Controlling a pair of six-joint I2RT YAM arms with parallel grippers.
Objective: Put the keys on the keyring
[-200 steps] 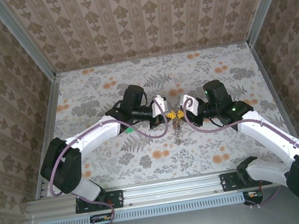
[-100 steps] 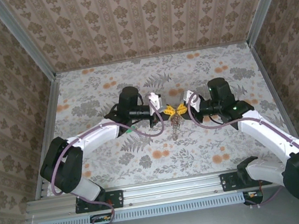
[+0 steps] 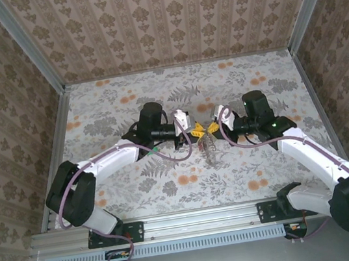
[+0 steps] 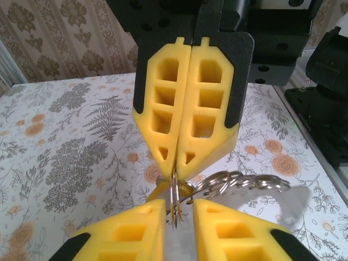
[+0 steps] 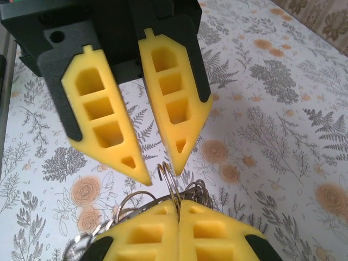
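Note:
Over the middle of the table my two grippers meet tip to tip. My right gripper is shut on the thin metal ring of the keyring, which stands on edge between the pads. My left gripper is open, its fingers either side of that ring without pinching it. More linked rings trail to the right. A dangling bunch hangs below the grippers. A rounded yellow piece, perhaps a key head, sits behind the ring. I cannot make out separate keys.
Floral paper covers the table, which has walls on three sides. A metal rail runs along the near edge by the arm bases. Free table surface lies all around the grippers.
My left gripper was shut and has opened off the ring. The right gripper has tightened shut on it. Both grippers shifted slightly away from the near edge a second ago, then held.

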